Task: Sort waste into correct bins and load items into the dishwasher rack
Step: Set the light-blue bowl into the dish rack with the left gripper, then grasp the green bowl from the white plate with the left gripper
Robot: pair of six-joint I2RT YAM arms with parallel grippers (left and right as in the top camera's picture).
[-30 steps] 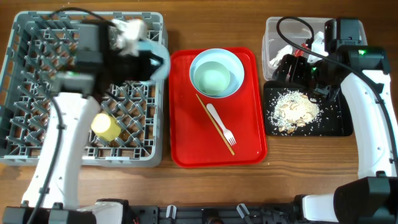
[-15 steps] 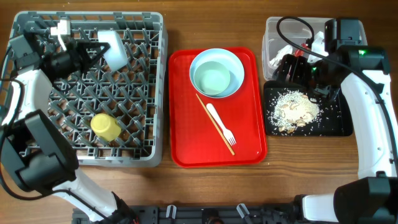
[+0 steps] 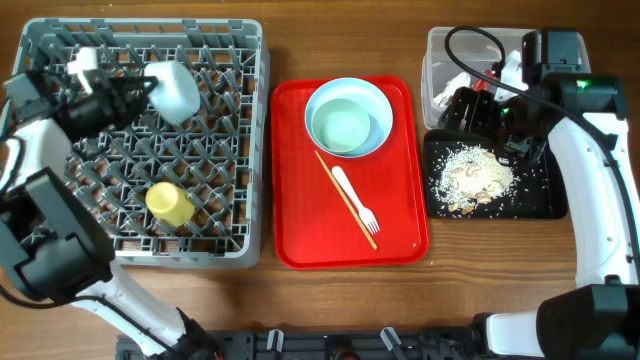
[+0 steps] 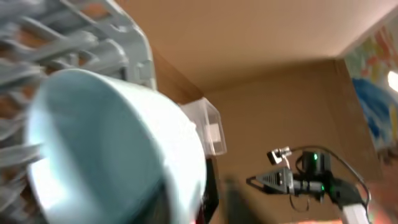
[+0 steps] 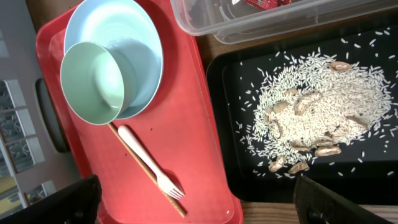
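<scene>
My left gripper (image 3: 138,92) is shut on a pale green bowl (image 3: 172,88), held tilted over the back middle of the grey dishwasher rack (image 3: 256,200). In the left wrist view the bowl (image 4: 112,143) fills the left half of the frame and hides the fingers. A yellow cup (image 3: 170,203) lies in the rack. The red tray (image 3: 400,230) holds the round pale plate (image 3: 376,100) with a second green bowl (image 3: 342,130) in it, a white fork (image 3: 356,200) and a chopstick (image 3: 340,190). My right gripper (image 3: 470,112) is open and empty, hovering between the clear tub (image 3: 435,45) and the black tray (image 3: 545,195).
The black tray holds rice crumbs (image 3: 475,178), which also show in the right wrist view (image 5: 323,99). The clear tub (image 5: 261,28) holds a white scrap (image 3: 455,85) and a red wrapper (image 5: 267,3). Bare wood runs along the table's front edge.
My left arm has swung from over the rack's back right edge to its back middle, carrying the bowl with it. The right arm has not moved.
</scene>
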